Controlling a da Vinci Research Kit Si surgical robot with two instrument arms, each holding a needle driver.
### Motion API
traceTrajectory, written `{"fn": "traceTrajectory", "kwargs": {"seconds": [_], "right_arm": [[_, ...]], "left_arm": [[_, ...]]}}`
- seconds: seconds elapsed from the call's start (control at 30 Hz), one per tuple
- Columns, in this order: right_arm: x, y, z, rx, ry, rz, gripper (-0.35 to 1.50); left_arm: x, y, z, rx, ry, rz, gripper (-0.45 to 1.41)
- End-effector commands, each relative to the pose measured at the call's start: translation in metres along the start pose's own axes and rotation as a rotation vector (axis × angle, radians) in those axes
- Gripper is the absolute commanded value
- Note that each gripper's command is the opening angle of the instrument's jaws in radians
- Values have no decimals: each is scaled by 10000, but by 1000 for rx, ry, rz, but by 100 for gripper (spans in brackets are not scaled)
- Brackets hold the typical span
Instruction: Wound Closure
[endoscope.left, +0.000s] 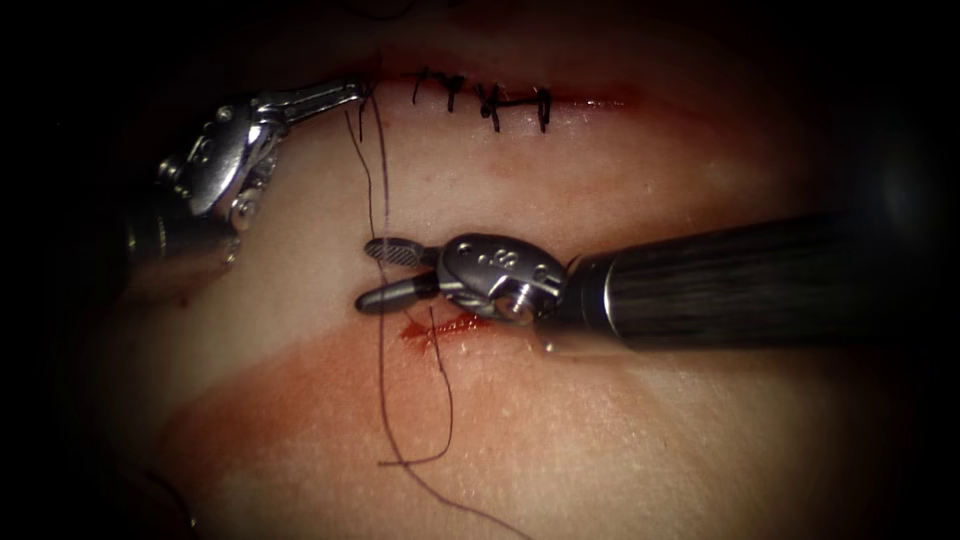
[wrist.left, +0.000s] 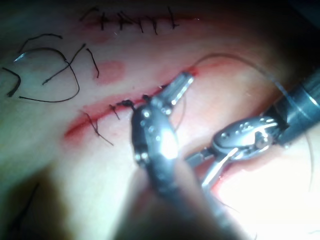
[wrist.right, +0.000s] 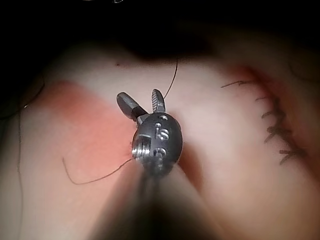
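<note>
The cut (endoscope.left: 590, 102) runs across the far part of the tissue (endoscope.left: 650, 430), with several dark stitches (endoscope.left: 485, 100) over it. My left tool (endoscope.left: 352, 93) reaches to the cut's left end, its jaws shut on the thread (endoscope.left: 380, 200), which hangs down the tissue towards the near edge. My right tool (endoscope.left: 368, 275) sits mid-tissue below the cut, jaws open and empty, with the thread passing just by their tips. The left wrist view has the left tool (wrist.left: 185, 80) at the red cut line and the right tool (wrist.left: 200, 170) open beside it. The right tool (wrist.right: 143, 100) gapes over bare tissue.
A patch of red fluid (endoscope.left: 440, 328) lies under the right tool's wrist. The thread loops (endoscope.left: 440, 450) across the near tissue. Several cut ends of thread (wrist.left: 50, 75) lie loose between the cut and a second stitched line (wrist.left: 130, 20).
</note>
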Motion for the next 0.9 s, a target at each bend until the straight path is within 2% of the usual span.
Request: {"fn": "traceTrajectory", "kwargs": {"seconds": [0.03,0.13,0.27,0.43,0.6,0.8,0.9], "right_arm": [[1,-4,-1,-5,-1,4,103],[10,-9,-16,-13,-4,13,103],[15,-19,-18,-11,-6,14,103],[15,-16,7,-1,6,12,103],[7,4,39,-12,9,6,103],[7,15,44,-21,30,6,103],[11,14,42,-23,49,9,101]], "left_arm": [[-8,-2,2,1,-1,-1,-45],[-8,-6,-2,9,-6,-3,-45],[-10,-7,-2,13,-9,-2,-45],[-12,0,2,16,-11,3,-45],[-10,14,5,18,-12,4,-45],[-14,35,3,3,22,-19,-45],[-32,65,-5,3,78,-59,-45]]}}
